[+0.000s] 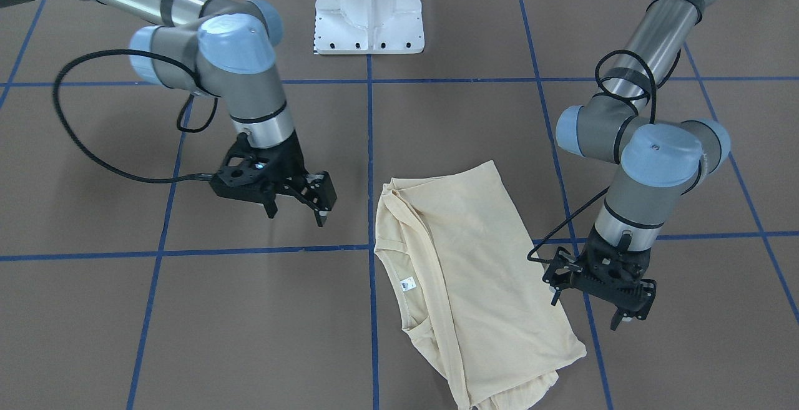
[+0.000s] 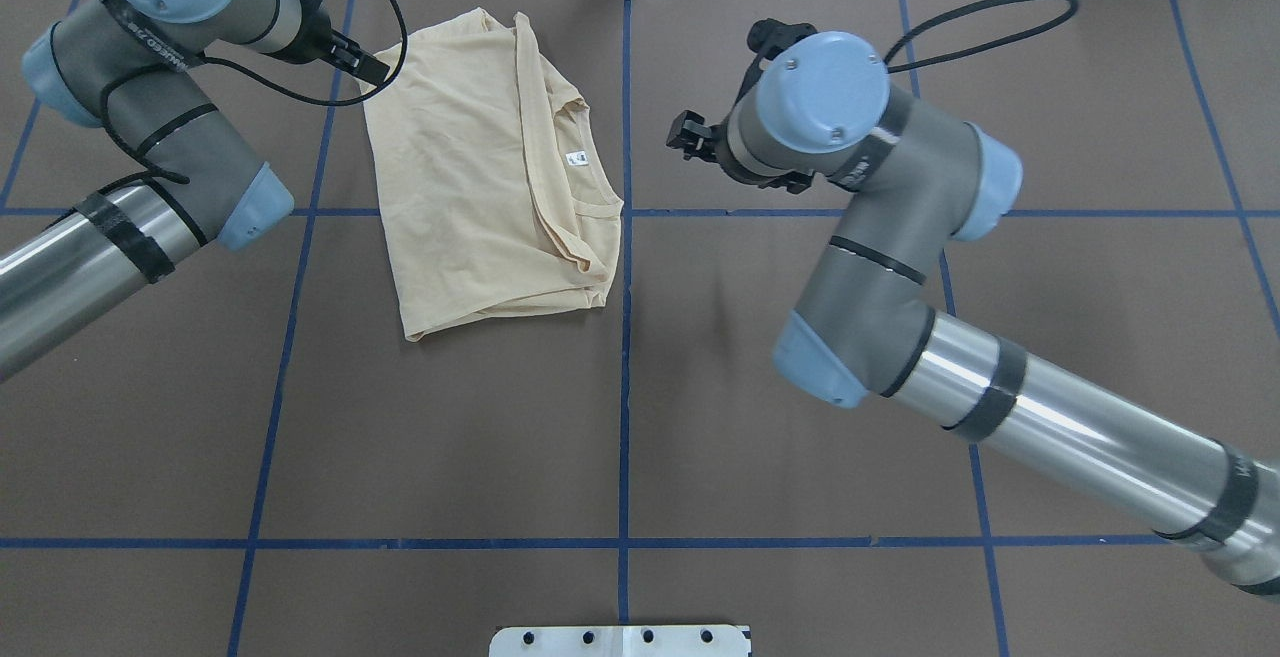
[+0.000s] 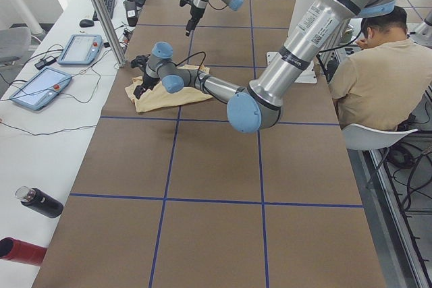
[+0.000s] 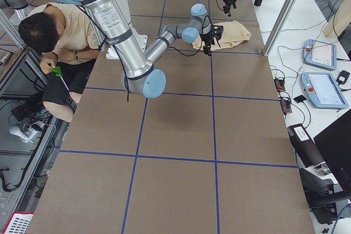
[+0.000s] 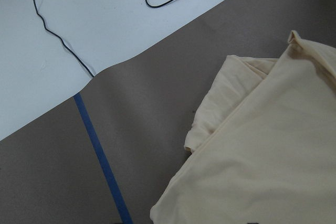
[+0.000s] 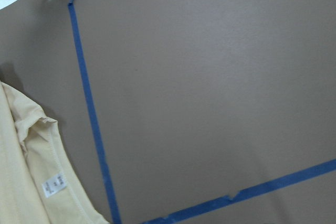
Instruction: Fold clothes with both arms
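Cream T-shirt (image 1: 480, 260), likely limp and light: pinch its outer corners; left fingers (image 1: 616, 319), right fingers (image 1: 319, 209) spread, empty.

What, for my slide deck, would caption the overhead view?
Folded cream T-shirt on brown table; left pincer open by its far corner, right pincer open beside it.

T-shirt (image 1: 493, 260): cream-yellow | label (image 1: 407, 284): white | table (image 1: 93, 322): brown, blue grid | pedestal (image 1: 368, 10): white

Bright, even light; soft shadows.
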Controlling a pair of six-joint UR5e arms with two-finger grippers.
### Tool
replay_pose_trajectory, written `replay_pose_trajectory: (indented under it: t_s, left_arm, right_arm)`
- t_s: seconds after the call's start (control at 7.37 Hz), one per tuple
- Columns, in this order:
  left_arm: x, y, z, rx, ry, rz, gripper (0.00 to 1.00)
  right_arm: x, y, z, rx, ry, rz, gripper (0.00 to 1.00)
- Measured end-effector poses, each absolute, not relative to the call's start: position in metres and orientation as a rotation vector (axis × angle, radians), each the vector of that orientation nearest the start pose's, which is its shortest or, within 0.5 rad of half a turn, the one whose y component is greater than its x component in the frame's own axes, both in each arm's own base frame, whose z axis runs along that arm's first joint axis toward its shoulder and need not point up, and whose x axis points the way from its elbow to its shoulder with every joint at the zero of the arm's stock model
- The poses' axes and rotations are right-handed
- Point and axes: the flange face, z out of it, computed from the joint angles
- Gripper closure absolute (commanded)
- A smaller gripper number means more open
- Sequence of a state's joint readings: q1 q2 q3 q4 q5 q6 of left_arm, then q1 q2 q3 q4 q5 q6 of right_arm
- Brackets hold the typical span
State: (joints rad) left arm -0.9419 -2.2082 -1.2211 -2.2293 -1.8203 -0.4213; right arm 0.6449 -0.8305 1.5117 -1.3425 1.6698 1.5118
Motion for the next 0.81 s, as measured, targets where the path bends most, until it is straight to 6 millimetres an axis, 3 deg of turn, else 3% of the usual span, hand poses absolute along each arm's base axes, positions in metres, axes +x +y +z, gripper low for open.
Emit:
replay_pose_trajectory:
  t_s: [0.14, 0.41, 0.81]
  left_arm:
    - [0.362, -0.678, 0.369, 0.698, 0.688, 0.293, 0.00]
    - [0.363, -0.673, 0.369, 0.695, 0.702, 0.278, 0.00]
    - [0.365, -0.671, 0.367, 0.687, 0.717, 0.251, 0.00]
  right_arm:
    - [-0.546, -0.539, 0.196, 0.239, -0.881, 0.540, 0.56]
    - [-0.601, -0.533, 0.184, 0.268, -0.866, 0.555, 0.56]
    - [-0.645, -0.538, 0.181, 0.291, -0.855, 0.551, 0.59]
